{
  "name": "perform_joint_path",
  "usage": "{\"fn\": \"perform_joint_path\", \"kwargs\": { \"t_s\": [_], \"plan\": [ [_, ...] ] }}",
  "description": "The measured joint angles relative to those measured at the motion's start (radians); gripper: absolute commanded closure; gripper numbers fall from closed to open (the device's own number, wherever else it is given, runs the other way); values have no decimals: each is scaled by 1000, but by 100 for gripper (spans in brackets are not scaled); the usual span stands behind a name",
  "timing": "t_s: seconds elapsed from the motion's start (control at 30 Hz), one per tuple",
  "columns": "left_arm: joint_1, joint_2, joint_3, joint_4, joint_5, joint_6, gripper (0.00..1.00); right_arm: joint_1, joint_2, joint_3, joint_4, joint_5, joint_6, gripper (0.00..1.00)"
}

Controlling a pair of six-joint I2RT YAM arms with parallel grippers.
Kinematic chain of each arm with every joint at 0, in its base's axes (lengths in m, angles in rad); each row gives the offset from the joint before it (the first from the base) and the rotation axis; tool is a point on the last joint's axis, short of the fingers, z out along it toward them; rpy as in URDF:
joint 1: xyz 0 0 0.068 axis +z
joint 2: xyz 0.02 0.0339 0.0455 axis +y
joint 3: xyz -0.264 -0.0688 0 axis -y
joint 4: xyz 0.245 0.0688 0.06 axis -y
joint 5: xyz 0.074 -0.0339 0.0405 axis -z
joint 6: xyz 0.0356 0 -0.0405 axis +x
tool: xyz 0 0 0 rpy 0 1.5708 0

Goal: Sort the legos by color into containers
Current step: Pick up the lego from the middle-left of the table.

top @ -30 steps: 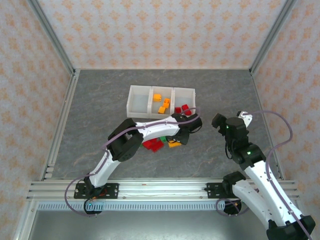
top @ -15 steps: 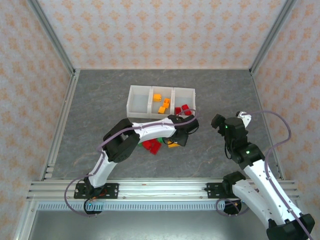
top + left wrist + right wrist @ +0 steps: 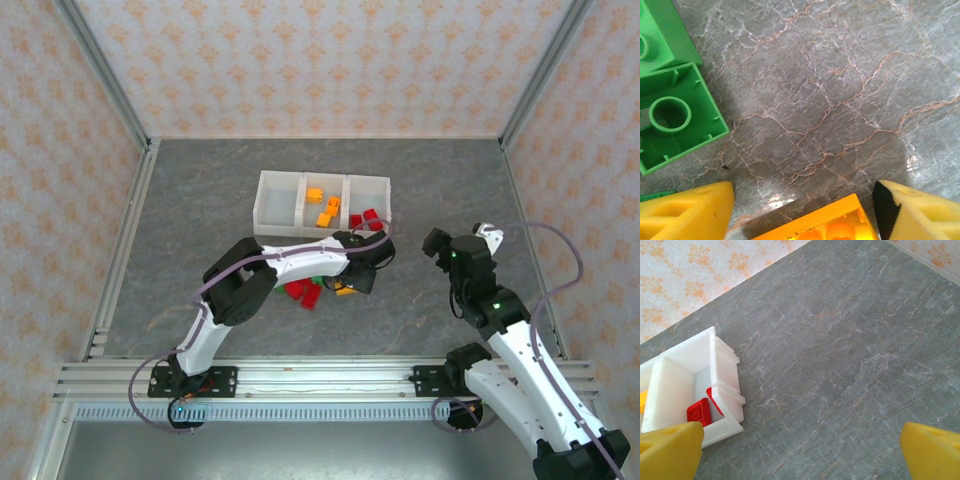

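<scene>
The containers [image 3: 278, 206] are three white bins joined in a row, sitting toward the far middle of the grey worktop [image 3: 200, 200]. The middle bin holds three orange bricks [image 3: 324, 219]. The right bin holds red bricks [image 3: 370, 214], two as far as the overhead view lets me count. Just in front of the bins a loose pile lies on the worktop, partly under the left arm [image 3: 290, 262]. It includes two loose red pieces [image 3: 303, 292], though their outlines run together. The left wrist view shows two green bricks [image 3: 675, 117] side by side, one stud-up and one hollow-side-up, with a sliver of more green at the lower left edge. The left arm rises from its near base to a bent elbow, and its forearm reaches right across the pile with the wrist turned down. The left end effector [image 3: 804, 215] has its fingers well apart with one loose orange brick [image 3: 825, 227] lying on the worktop between them. There is a gap on the brick's left side, so it is not gripped. The right arm [image 3: 500, 320] leans up and inward from its base. The right end effector [image 3: 800, 452] is spread wide and holds nothing, aimed down at bare worktop, with the containers' red end well off to its left.
</scene>
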State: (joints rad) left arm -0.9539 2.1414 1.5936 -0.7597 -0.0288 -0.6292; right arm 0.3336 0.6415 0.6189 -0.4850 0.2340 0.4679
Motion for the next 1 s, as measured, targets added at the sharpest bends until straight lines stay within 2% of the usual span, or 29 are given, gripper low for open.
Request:
{"fn": "perform_joint_path", "kwargs": {
  "t_s": [0.23, 0.37, 0.47, 0.83, 1.0],
  "plan": [
    [0, -38, -56, 6, 8, -26, 16, 0, 0, 0, 0, -4, 0, 0],
    [0, -64, -96, 10, 18, -56, 8, 0, 0, 0, 1, -6, 0, 0],
    [0, -74, -114, 17, 21, -79, 8, 0, 0, 0, 6, -10, 0, 0],
    [-2, -76, -116, 24, 50, -107, 23, 0, 0, -7, 14, -17, 0, 0],
    [-8, -75, -116, 26, 59, -113, 36, 0, 0, -7, 14, -17, 0, 0]
  ]
}}
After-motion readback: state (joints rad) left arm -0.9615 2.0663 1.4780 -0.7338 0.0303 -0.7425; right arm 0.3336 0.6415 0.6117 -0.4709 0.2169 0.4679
